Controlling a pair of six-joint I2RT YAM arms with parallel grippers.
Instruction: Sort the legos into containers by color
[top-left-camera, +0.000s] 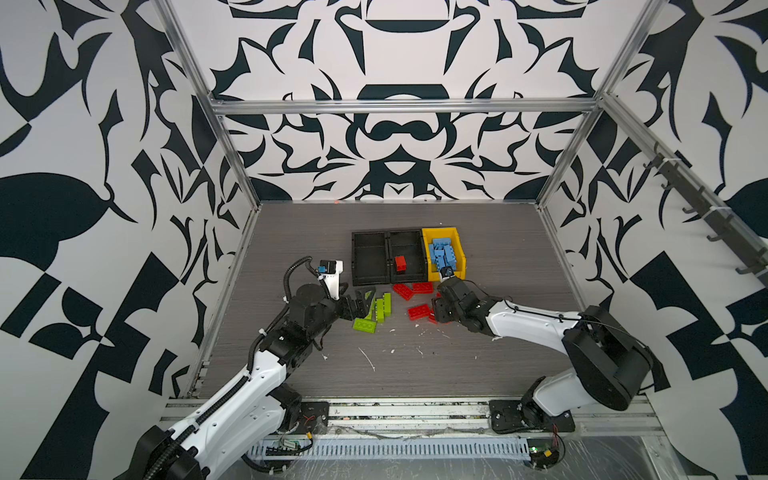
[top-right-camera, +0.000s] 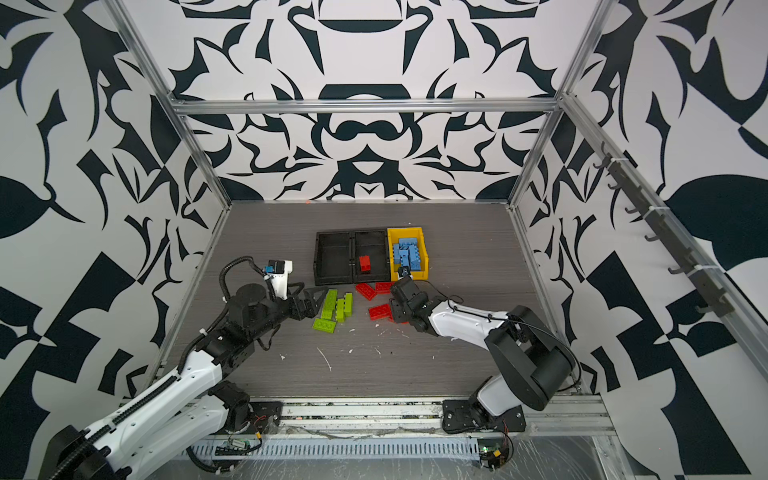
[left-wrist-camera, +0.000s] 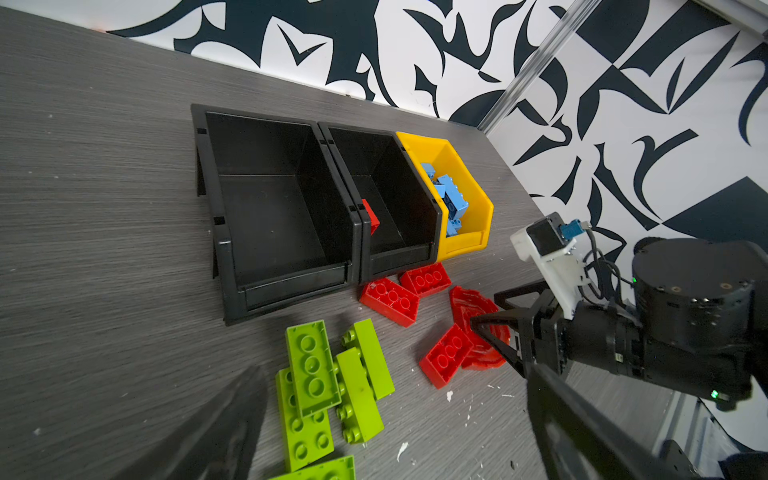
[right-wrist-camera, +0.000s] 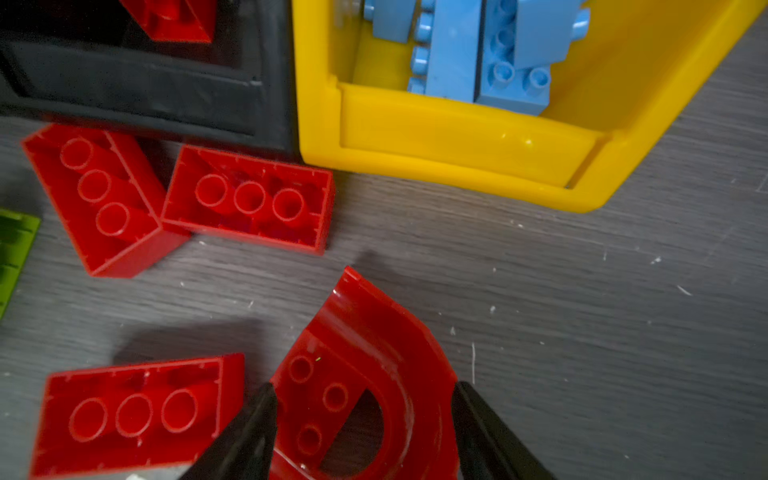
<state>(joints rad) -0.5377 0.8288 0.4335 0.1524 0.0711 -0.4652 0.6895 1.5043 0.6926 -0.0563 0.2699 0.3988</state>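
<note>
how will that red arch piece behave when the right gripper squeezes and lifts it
Probably stiff: the red arch piece looks like hard moulded plastic. Likely light for its size, since it lies hollow side up, thin-walled. It may slip or twist: the right gripper straddles it with one jaw beside a glossy curved wall.

You've got a grey wood-grain table (top-left-camera: 519, 257) littered with white flecks (top-left-camera: 368, 359). Black-and-white patterned walls (top-left-camera: 399, 158) box it in on three sides, with silver frame bars (top-left-camera: 403, 106) at the joins. Row of dark hooks (top-left-camera: 714, 237) on the right wall. Slotted white cable duct (top-left-camera: 395, 449) runs along the near edge.
</note>
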